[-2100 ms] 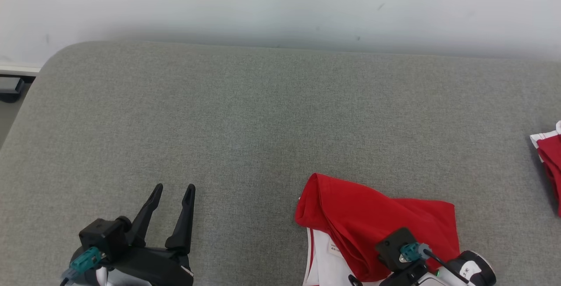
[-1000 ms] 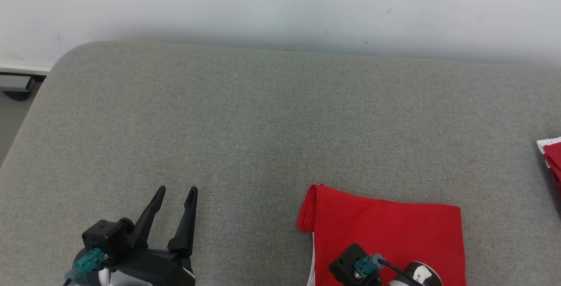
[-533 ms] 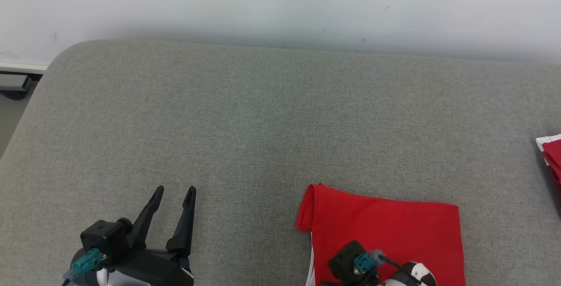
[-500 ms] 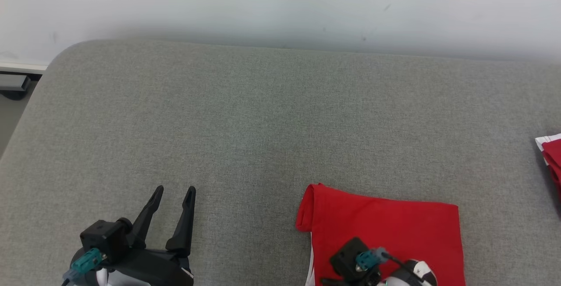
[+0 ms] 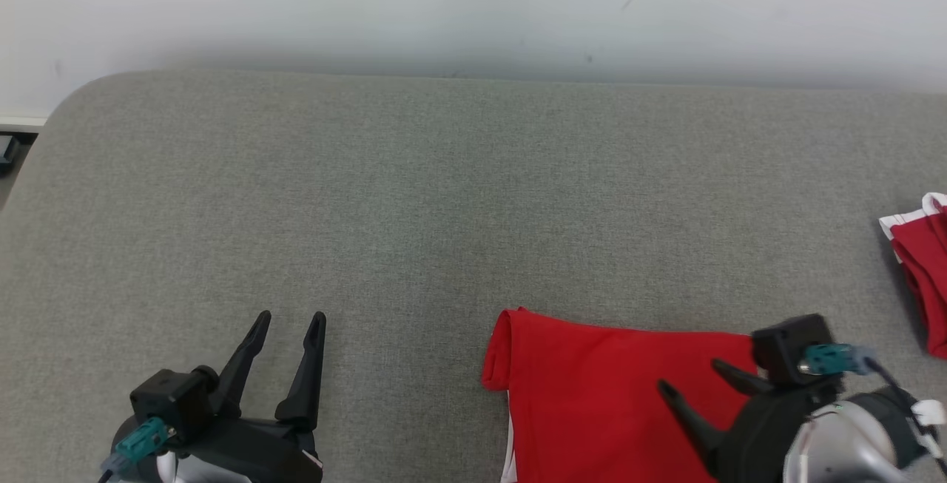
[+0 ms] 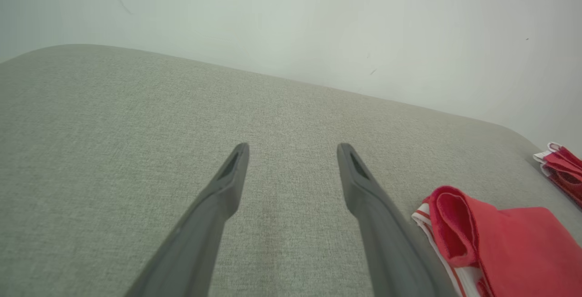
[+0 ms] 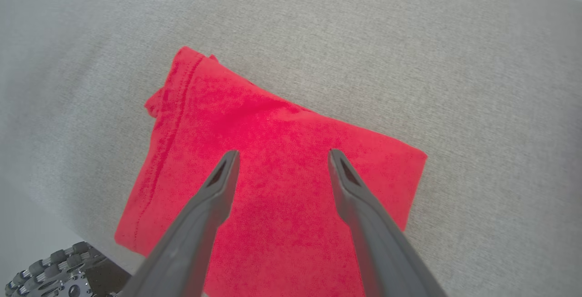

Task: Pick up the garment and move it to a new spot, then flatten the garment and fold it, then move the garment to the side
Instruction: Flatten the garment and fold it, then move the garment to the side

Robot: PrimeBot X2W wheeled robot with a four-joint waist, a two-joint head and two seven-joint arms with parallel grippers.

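Our right hand hovers released over the garment at the bench near edge; left hand, released too, sits farther.

1. The garment: its near edge is cut off at the head view's bottom.
2. Right of the garment, a red-and-white cloth runs off frame.
3. The right claw covers the garment's right side.

The folded red cloth garment shows white striped trim; the flat woven fabric surface is plain grey.
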